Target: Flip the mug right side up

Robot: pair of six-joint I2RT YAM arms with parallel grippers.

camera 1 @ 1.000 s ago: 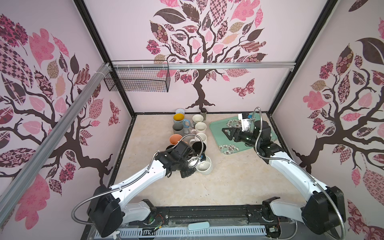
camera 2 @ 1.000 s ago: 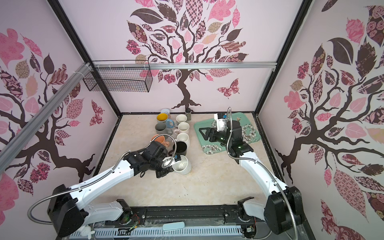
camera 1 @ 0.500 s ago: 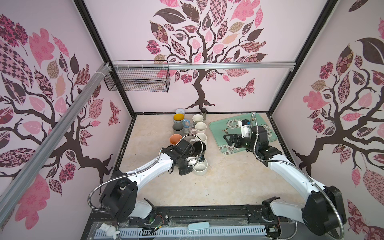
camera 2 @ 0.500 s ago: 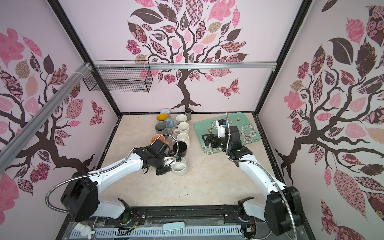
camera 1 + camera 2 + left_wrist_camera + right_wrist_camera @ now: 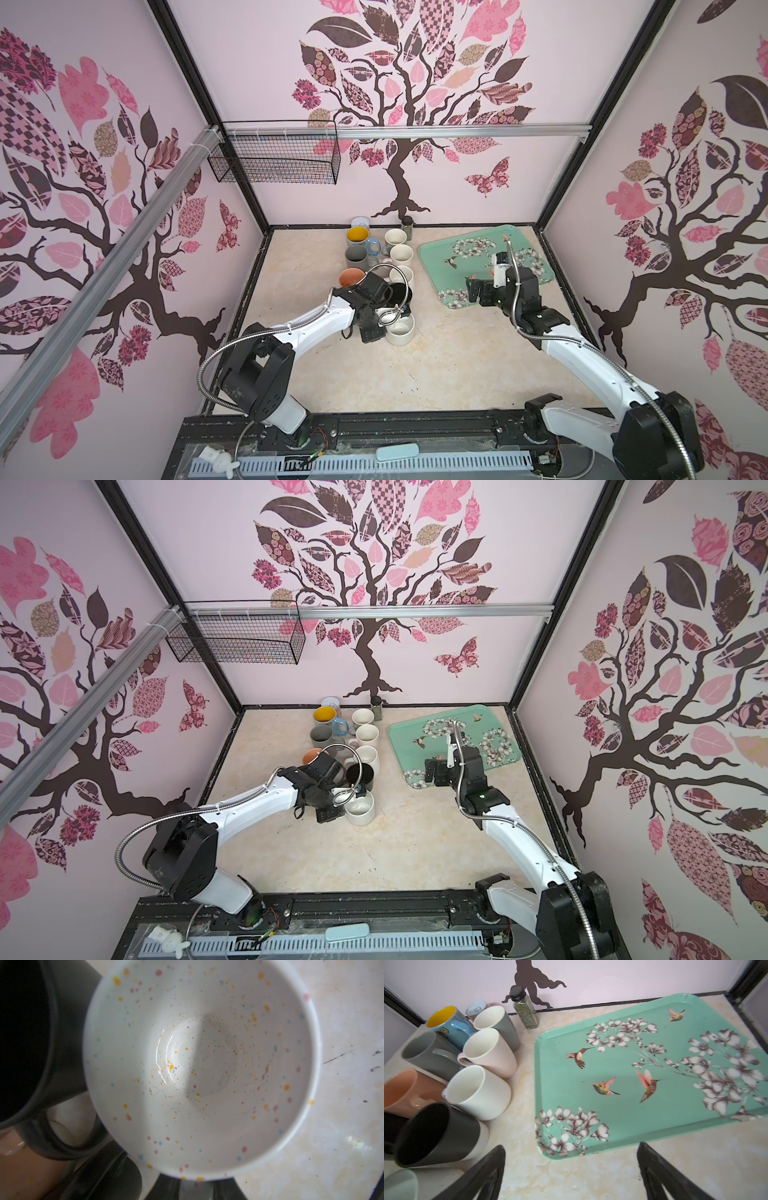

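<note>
Left claw sits low against the left side of the speckled white mug in both top views, a little below and left of centre; from up here I cannot tell whether its fingers pinch the mug or merely flank it. That mug stands mouth up on the table, just below the black mug and lowest in the frame of a cluster of other mugs. Right claw hovers right of centre over the lower-left corner of the green tray, well apart from the mugs. Through the left wrist camera the speckled white mug fills the picture, its open mouth facing the lens and the black mug tight beside it; dark fingers show at the frame's edge either side of what looks like the handle, yet the grip is unclear. Through the right wrist camera the right claw has its two fingers spread wide with only bare table between them, the green tray lying beyond and the other mugs standing off to one side.
</note>
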